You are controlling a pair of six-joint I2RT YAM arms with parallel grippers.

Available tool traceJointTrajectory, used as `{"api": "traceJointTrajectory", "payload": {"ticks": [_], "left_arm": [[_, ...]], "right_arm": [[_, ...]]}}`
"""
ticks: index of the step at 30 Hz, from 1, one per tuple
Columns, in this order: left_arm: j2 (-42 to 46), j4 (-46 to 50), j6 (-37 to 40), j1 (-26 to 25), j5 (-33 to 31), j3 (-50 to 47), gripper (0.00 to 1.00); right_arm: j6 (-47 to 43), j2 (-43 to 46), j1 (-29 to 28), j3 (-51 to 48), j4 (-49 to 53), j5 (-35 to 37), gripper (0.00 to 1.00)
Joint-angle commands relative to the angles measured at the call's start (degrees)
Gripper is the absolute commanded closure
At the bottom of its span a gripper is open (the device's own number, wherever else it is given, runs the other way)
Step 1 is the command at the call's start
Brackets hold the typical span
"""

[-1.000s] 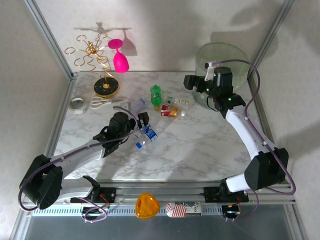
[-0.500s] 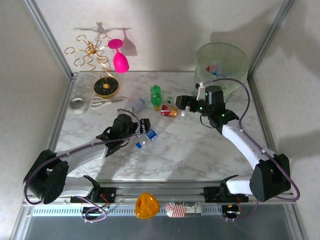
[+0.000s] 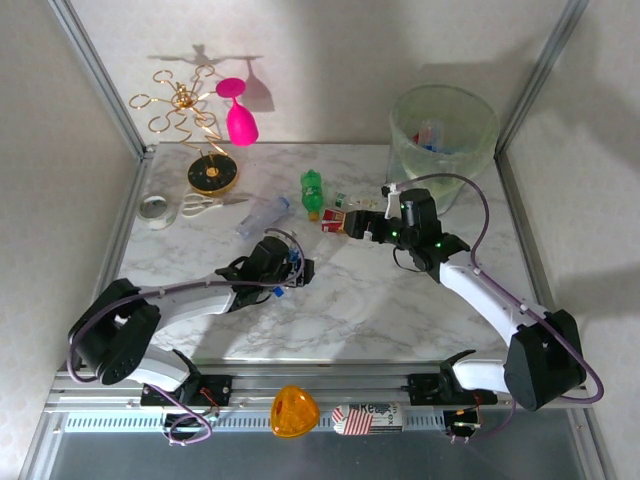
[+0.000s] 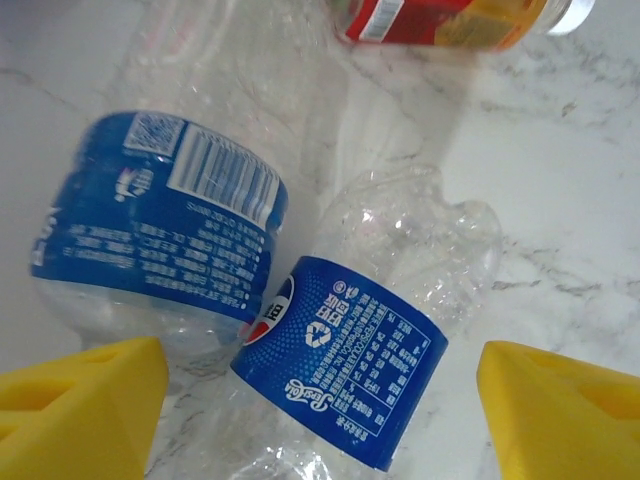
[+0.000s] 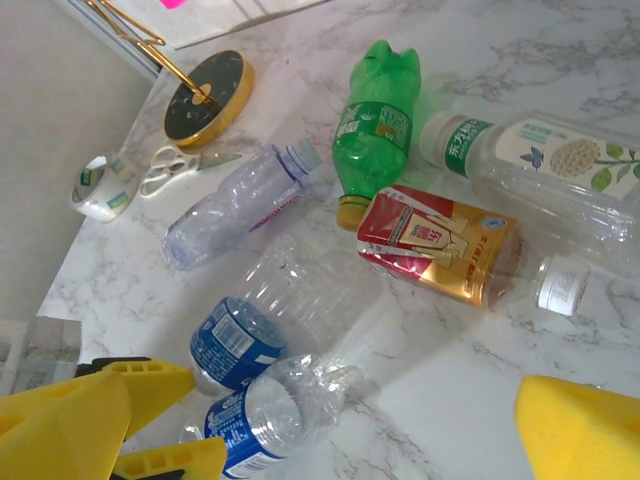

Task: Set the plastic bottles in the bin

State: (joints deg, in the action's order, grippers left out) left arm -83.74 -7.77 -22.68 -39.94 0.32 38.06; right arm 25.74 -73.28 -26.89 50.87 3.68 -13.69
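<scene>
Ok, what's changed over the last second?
The right gripper left the bin and swung left, down to the red-labelled bottle, jaws open. The left gripper shifted right over the two blue-labelled bottles, jaws open around them, nothing gripped yet. Green bottle, scissors, tape and pink glass stayed put.

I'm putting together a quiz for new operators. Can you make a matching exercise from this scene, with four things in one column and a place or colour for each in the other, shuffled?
Things
1. green bottle
2. red-labelled bottle
3. tape roll
4. bin

Descriptions
A. beside the scissors, at the left
B. far right corner of the table
C. yellow cap
D. white cap

Pairs: 1-C, 2-D, 3-A, 4-B
</scene>
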Motion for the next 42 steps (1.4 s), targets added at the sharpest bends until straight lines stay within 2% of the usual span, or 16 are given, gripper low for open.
{"api": "traceJointTrajectory", "payload": {"ticks": [1, 11, 20, 25, 28, 34, 42], "left_arm": [[-2.78, 1.59, 0.35, -0.87, 0.4, 2.64, 0.19], [-10.3, 4.43, 1.17, -1.44, -0.72, 7.69, 0.16], [-13.19, 6.31, 1.41, -1.98, -3.07, 9.44, 0.21], [-12.36, 6.33, 1.95, -1.98, -3.76, 9.83, 0.43], [-10.35, 5.38, 1.63, -2.07, -3.63, 9.85, 0.48], [-2.39, -0.38, -0.58, -2.07, -2.54, 7.4, 0.5], [8.82, -19.35, -6.54, -1.48, -0.13, 0.18, 0.49]], "right_arm": [[0.52, -0.06, -0.48, 0.05, -0.88, -0.4, 0.01], [-1.47, -2.35, -0.44, 1.34, -0.95, 0.6, 0.01], [-3.45, -4.68, -0.49, 2.17, -0.87, 1.65, 0.01], [-3.85, -4.51, -0.44, 1.62, -0.99, 2.31, 0.01], [-3.68, -4.35, -0.48, 1.51, -1.39, 1.14, 0.01], [-2.85, -3.96, -0.44, 1.47, -3.68, -2.86, 0.01], [-0.76, -1.44, -0.44, -1.17, -14.45, -12.58, 0.01]]}}
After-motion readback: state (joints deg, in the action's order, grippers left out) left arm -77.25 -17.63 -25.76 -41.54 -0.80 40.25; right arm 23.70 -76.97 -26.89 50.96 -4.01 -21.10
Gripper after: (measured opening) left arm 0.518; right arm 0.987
